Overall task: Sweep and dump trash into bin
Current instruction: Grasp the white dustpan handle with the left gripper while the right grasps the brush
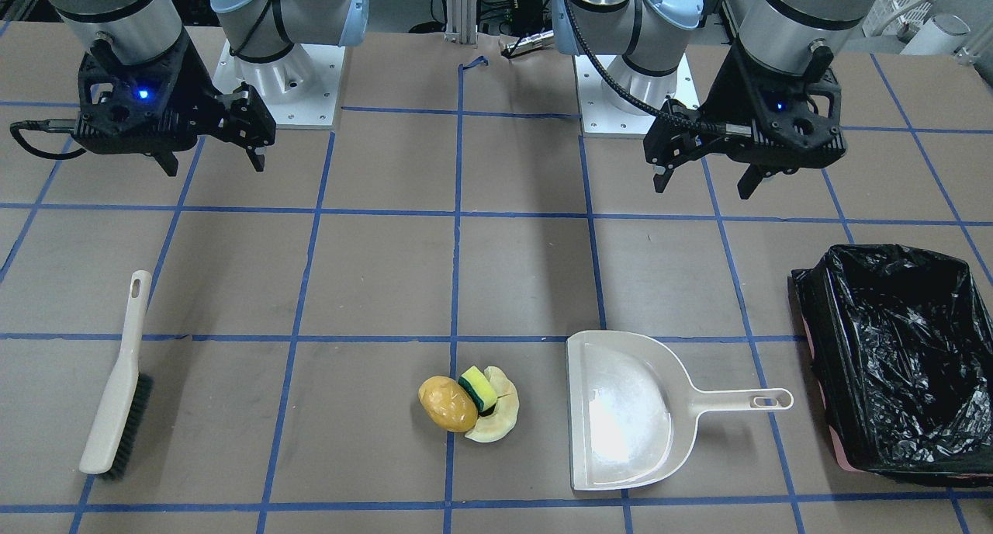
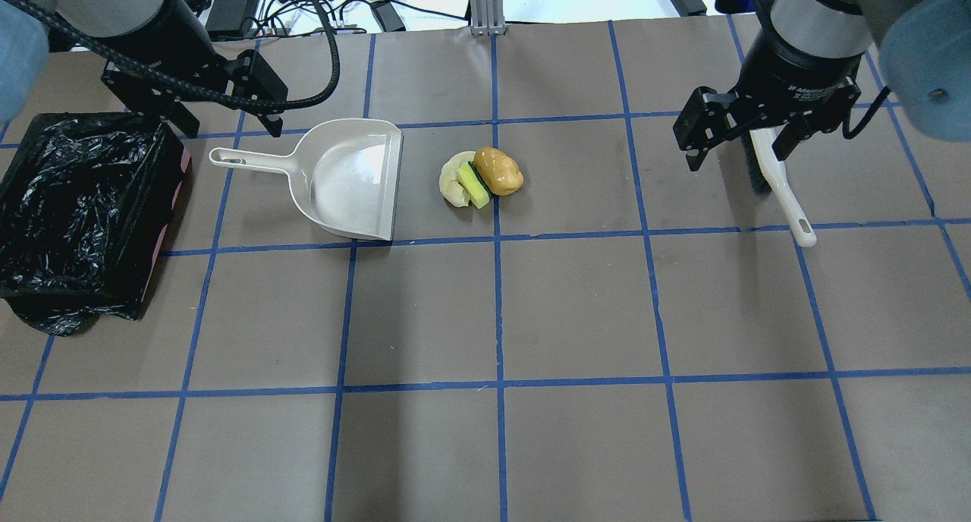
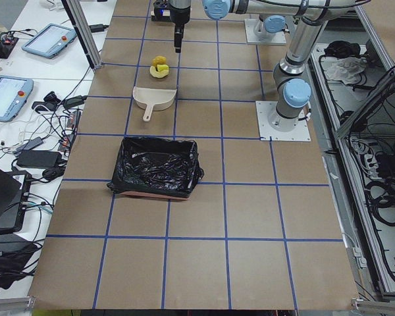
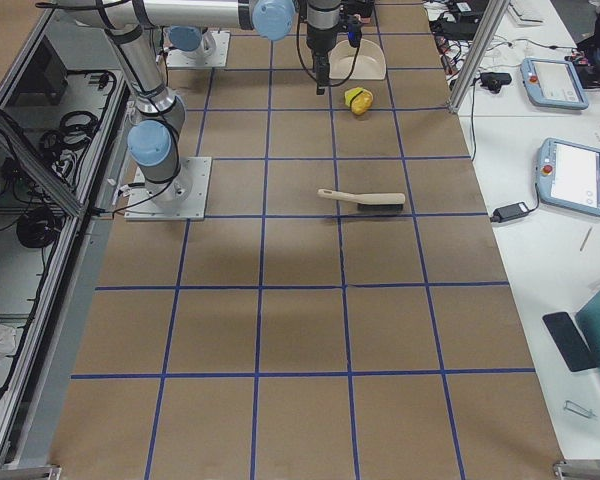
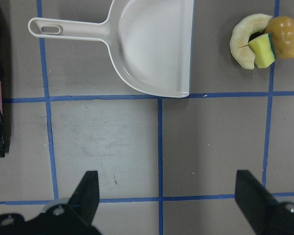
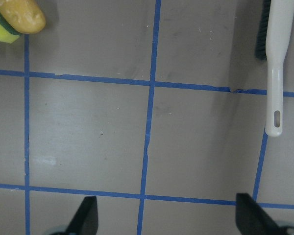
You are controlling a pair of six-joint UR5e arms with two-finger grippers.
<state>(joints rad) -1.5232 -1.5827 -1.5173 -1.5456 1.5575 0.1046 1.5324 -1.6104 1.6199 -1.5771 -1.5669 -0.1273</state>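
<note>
The trash lies in one pile: a glossy potato-like lump (image 1: 448, 403), a yellow sponge piece (image 1: 478, 389) with a dark green face, and a pale curved slice (image 1: 496, 419). A beige dustpan (image 1: 627, 410) lies next to it, mouth toward the pile. The black-bagged bin (image 1: 892, 348) stands beyond the dustpan handle. A beige brush (image 1: 118, 379) lies on the other side of the pile. My left gripper (image 2: 231, 124) hovers open and empty over the dustpan handle's far side. My right gripper (image 2: 736, 158) hovers open and empty above the brush (image 2: 781, 192).
The table is brown with a blue tape grid. The arm bases (image 1: 279, 84) stand at the robot side. Tablets and cables lie on side benches (image 3: 26, 92) beyond the far table edge. The bin's bag (image 2: 76, 203) hangs over its pink-edged base.
</note>
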